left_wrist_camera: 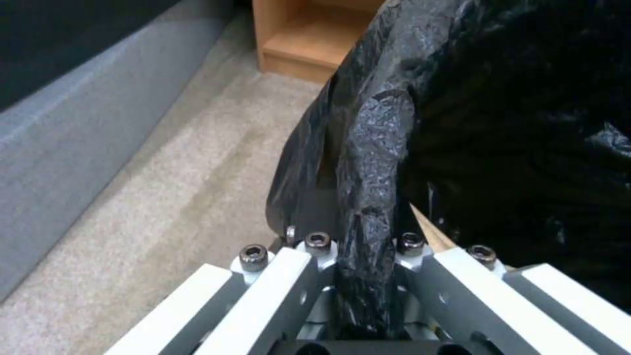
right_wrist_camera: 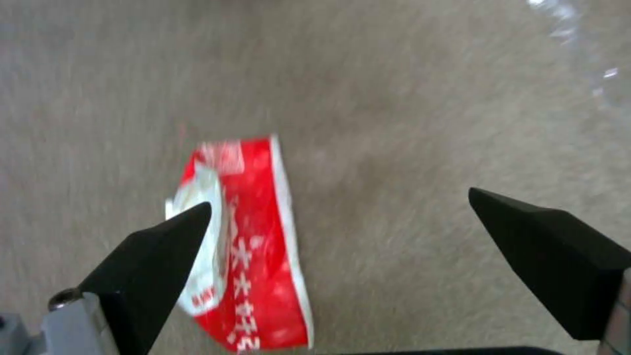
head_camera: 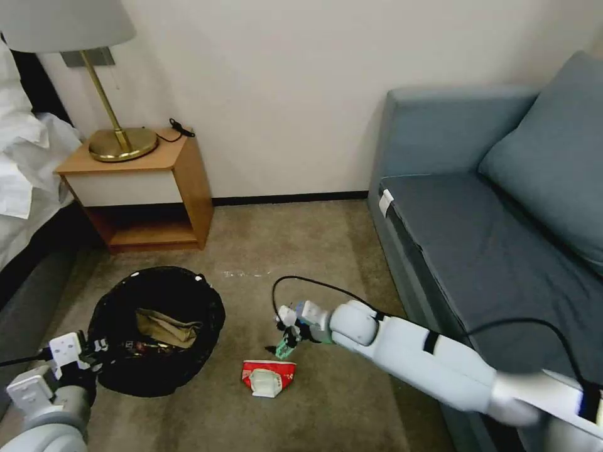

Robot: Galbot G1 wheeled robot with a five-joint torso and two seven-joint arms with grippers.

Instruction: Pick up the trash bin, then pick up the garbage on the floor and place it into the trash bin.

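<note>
The trash bin (head_camera: 157,295), lined with a crinkled black bag, stands on the carpet at the lower left with tan paper (head_camera: 166,326) inside. My left gripper (head_camera: 100,351) is shut on its near rim; in the left wrist view the gripper (left_wrist_camera: 365,256) pinches a fold of the bin's black bag (left_wrist_camera: 512,123). A red-and-white crushed packet (head_camera: 267,376) lies on the carpet right of the bin. Just beyond it hovers my right gripper (head_camera: 286,336), low over the floor. In the right wrist view the gripper (right_wrist_camera: 338,199) is open, the packet (right_wrist_camera: 256,256) beside one black fingertip (right_wrist_camera: 177,231).
A wooden nightstand (head_camera: 144,188) with a brass lamp (head_camera: 119,141) stands against the back wall. The bed (head_camera: 25,188) runs along the left, and a grey-blue sofa (head_camera: 490,238) fills the right. Open carpet (head_camera: 301,245) lies between them.
</note>
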